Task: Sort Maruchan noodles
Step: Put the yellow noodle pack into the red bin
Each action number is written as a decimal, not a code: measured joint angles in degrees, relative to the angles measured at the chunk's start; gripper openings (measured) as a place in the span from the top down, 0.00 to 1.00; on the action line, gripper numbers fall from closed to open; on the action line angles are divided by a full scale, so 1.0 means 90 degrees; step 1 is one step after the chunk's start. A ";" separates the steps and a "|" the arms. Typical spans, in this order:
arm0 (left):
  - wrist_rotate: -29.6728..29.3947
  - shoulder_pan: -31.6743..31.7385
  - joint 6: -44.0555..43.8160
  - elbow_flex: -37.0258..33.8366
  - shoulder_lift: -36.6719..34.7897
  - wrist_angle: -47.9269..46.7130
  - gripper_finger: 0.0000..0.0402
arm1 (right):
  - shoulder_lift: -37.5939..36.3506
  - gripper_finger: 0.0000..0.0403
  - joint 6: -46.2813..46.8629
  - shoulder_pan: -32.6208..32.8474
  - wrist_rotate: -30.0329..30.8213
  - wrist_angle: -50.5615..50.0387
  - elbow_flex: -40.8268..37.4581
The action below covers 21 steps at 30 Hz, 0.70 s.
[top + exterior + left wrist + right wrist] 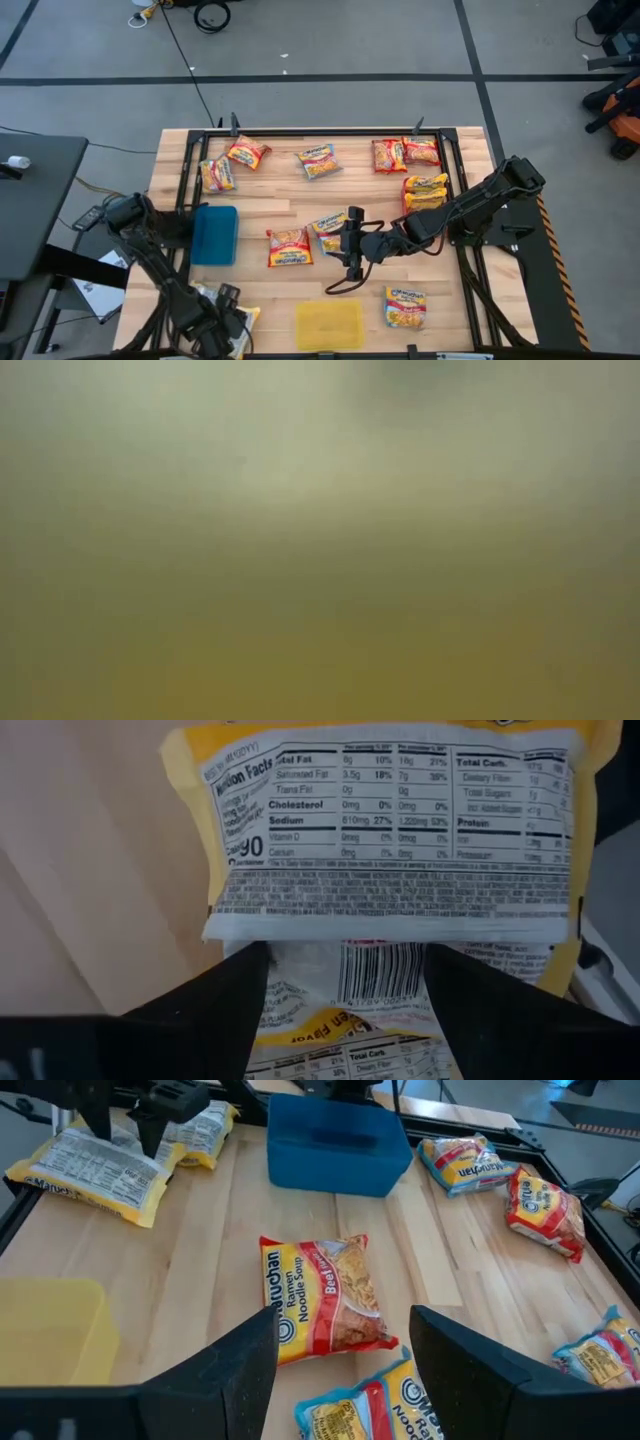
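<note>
table [300,300]: pale striped wood, black frame round its edges
my arms: dark, nearly black
blue tray [214,235]: solid blue, near the left edge
yellow tray [329,323]: plain yellow, at the near edge
beef packet [325,1297]: red with a yellow band, blue letters
packet under my left fingers [395,830]: yellow edges, white back with black print and a barcode
chicken packet [406,306]: yellow-orange
</note>
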 joint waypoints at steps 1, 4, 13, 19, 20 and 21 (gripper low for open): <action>0.0023 0.0021 0.0051 -0.0022 0.0010 0.0017 0.36 | 0.0000 0.43 0.0000 0.0000 -0.0004 0.0001 0.0000; -0.0110 0.0029 0.0257 -0.0035 0.0012 0.0023 0.47 | 0.0000 0.43 0.0059 0.0007 -0.0020 0.0000 0.0000; -0.0653 0.0383 0.0922 -0.0050 0.0034 0.0074 0.97 | 0.0000 0.45 -0.0658 0.0263 -0.0010 0.0006 0.0000; -0.0693 0.0790 0.1207 -0.0098 -0.0265 0.0022 0.99 | 0.0000 0.48 -0.2556 0.0686 0.0537 0.0390 0.0000; -0.0764 0.0889 0.1284 -0.0115 -0.0394 -0.0035 0.99 | 0.0000 0.48 -0.2846 0.0742 0.0626 0.0489 0.0000; -0.0816 0.0990 0.1344 -0.0113 -0.0562 -0.0008 0.99 | 0.0000 0.48 -0.3109 0.0791 0.0735 0.0605 0.0000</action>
